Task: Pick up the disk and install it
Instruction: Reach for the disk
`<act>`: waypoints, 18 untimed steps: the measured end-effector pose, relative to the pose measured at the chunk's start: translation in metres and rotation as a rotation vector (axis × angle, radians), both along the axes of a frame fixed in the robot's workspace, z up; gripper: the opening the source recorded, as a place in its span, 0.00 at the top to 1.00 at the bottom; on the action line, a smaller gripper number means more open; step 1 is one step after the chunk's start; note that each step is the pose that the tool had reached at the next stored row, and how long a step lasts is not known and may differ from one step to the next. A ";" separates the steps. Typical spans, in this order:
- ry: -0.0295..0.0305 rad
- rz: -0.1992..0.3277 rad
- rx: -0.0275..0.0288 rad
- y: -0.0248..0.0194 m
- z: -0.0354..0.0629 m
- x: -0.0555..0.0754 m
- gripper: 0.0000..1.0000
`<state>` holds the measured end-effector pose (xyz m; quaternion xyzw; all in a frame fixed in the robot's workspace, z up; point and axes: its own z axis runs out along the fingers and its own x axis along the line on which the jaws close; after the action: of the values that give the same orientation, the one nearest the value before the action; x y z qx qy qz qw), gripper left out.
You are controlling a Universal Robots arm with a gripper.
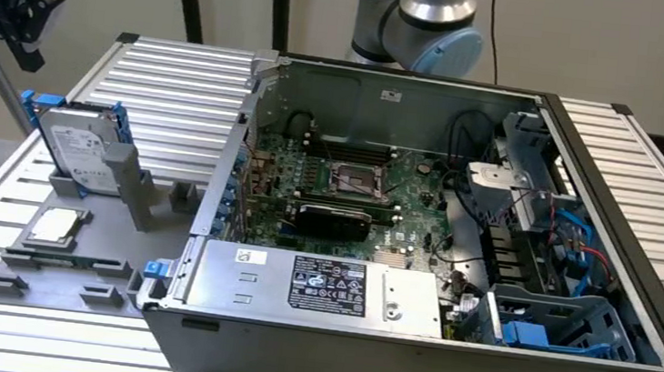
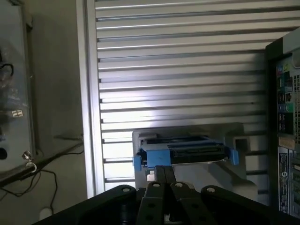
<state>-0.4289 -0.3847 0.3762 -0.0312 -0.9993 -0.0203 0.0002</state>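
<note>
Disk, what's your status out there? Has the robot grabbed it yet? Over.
Status: gripper shut, empty, short of the disk. It stands upright in the grey stand, outside the computer case. Nothing between gripper and disk. Over.

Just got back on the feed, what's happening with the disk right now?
The disk has not been picked up. It stands on edge in its grey holder on the exterior view's left, beside the open computer case. The gripper hangs above the disk, apart from it, with its jaws shut and holding nothing.
</note>
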 end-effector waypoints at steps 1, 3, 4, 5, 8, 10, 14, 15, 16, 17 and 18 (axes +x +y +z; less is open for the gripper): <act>-0.0001 0.003 -0.0016 0.0013 -0.0005 0.000 1.00; 0.0000 0.008 -0.0050 0.0035 -0.0015 0.000 1.00; 0.0000 0.009 -0.0050 0.0035 -0.0015 0.000 1.00; 0.0000 0.009 -0.0051 0.0034 -0.0015 0.000 1.00; 0.0001 0.009 -0.0051 0.0035 -0.0015 0.000 1.00; 0.0000 0.009 -0.0052 0.0035 -0.0015 0.000 1.00; 0.0001 0.009 -0.0052 0.0035 -0.0015 0.000 1.00; 0.0001 0.009 -0.0052 0.0035 -0.0015 0.000 1.00; 0.0000 0.009 -0.0052 0.0035 -0.0015 0.000 1.00; 0.0001 0.009 -0.0052 0.0035 -0.0015 0.000 1.00; 0.0000 0.010 -0.0052 0.0035 -0.0015 0.000 1.00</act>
<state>-0.4291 -0.3812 0.3748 -0.0261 -0.9995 -0.0177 0.0003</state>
